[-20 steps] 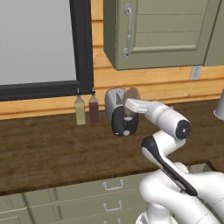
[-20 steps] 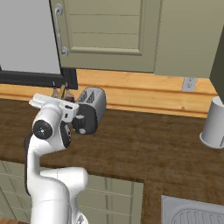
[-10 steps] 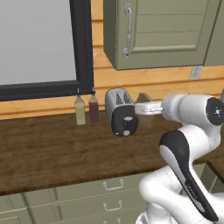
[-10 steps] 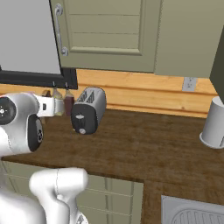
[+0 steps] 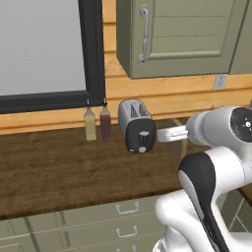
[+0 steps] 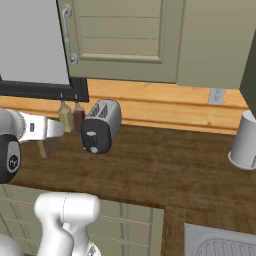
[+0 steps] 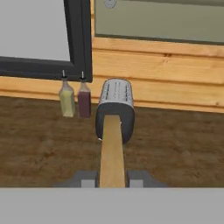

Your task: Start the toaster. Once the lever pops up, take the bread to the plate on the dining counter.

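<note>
The silver toaster [image 5: 137,123] [image 6: 103,123] [image 7: 115,104] stands on the wooden counter by the wall, black end panel facing me. Its pale lever [image 5: 142,134] [image 6: 91,134] sits on that panel. My gripper [image 7: 112,178] is shut on the bread [image 7: 112,151], which shows edge-on as a tan strip and hides the panel in the hand view. The bread [image 5: 181,146] [image 6: 41,148] hangs under my hand, clear of the toaster: to its right in the left base view, to its left in the right base view. The plate and the dining counter are out of view.
Two slim bottles [image 5: 97,123] [image 6: 71,116] [image 7: 74,99] stand left of the toaster under a black window frame [image 5: 92,49]. Olive cabinets [image 6: 120,35] hang above. A white canister [image 6: 245,142] and a sink [image 6: 220,245] lie to the right, drawers [image 5: 123,216] below.
My hand has drawn back from the toaster's top with the bread in it, and the arm has swung away from the toaster. The toaster and bottles have stayed put.
</note>
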